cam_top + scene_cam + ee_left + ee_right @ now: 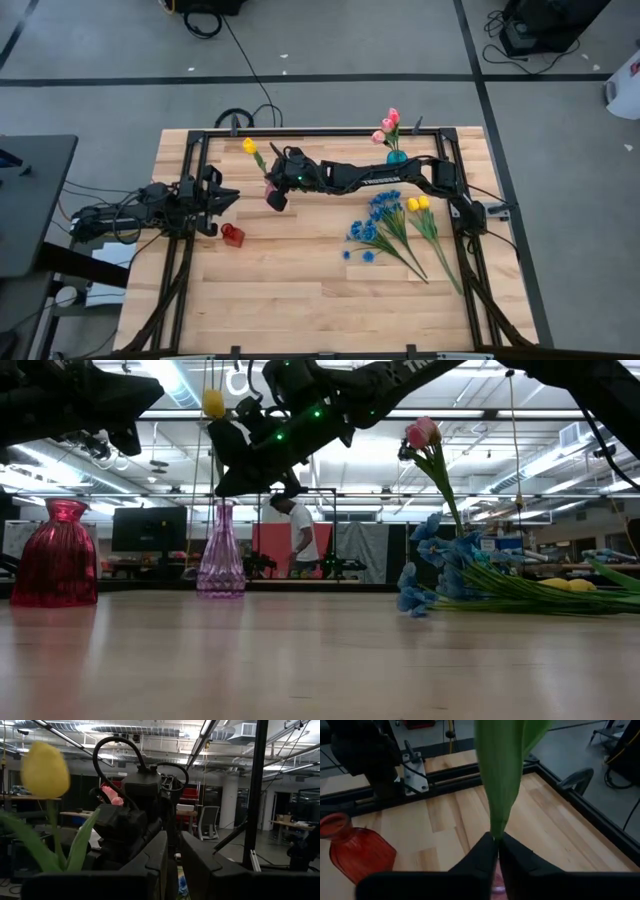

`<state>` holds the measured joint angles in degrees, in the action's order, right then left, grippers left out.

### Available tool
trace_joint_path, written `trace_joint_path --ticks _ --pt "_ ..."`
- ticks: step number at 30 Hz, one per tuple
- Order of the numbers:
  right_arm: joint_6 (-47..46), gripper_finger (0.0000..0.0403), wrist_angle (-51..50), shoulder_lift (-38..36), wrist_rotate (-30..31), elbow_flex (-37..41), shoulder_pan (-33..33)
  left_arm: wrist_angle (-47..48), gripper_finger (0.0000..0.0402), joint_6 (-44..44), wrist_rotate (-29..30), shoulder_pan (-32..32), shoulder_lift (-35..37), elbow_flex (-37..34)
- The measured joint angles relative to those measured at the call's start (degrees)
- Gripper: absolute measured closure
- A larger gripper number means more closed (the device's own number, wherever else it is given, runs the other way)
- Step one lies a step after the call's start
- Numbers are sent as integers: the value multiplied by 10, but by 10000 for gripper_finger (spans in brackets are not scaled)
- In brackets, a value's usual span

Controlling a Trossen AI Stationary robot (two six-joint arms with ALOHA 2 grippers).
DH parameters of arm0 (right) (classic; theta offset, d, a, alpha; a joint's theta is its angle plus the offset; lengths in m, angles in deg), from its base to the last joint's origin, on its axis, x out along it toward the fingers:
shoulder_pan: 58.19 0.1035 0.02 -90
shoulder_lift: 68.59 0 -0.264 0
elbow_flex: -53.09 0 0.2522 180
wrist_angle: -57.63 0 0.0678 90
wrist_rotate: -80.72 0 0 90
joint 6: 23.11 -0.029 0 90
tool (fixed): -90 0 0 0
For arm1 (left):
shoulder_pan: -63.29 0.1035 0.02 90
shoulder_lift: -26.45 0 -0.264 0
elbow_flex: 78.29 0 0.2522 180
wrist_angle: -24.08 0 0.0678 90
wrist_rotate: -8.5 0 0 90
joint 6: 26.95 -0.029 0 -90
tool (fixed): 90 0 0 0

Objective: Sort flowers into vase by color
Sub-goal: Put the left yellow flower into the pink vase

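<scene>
The right gripper (268,186) is pinched tight on a yellow tulip (249,146) — held above the pink vase (276,197). Left gripper (228,200) waits by the red vase (232,235), fingers slightly parted.

We see the right gripper (272,183) reaching across the table (300,300) to its rear left, pinching a tulip (249,146) above a vase (276,196). Another vase (232,235) stands left of it, just beside the left gripper (226,198). A third vase (396,155) at the rear right holds tulips (387,125). More flowers (395,228) lie on the table's right side.
</scene>
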<state>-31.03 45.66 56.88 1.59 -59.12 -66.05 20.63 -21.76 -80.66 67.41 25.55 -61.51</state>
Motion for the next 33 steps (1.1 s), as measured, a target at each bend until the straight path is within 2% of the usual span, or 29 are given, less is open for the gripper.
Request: trace_joint_path --ticks 7,11,17,24,29,33 --pt "0 294 -48 -10 2 0 0 5 345 0 0 0 0 0" --pt "0 271 -99 -43 29 0 6 7 345 0 0 0 0 0" --pt "5 266 -146 -87 65 -1 37 10 345 -3 0 0 0 0" --pt "-34 266 -258 -146 121 -1 99 18 345 -3 0 0 0 0" --pt "-94 267 -375 -171 183 0 157 22 345 0 0 0 0 0" --pt "-195 271 -491 -190 191 0 193 23 345 10 0 0 0 0"
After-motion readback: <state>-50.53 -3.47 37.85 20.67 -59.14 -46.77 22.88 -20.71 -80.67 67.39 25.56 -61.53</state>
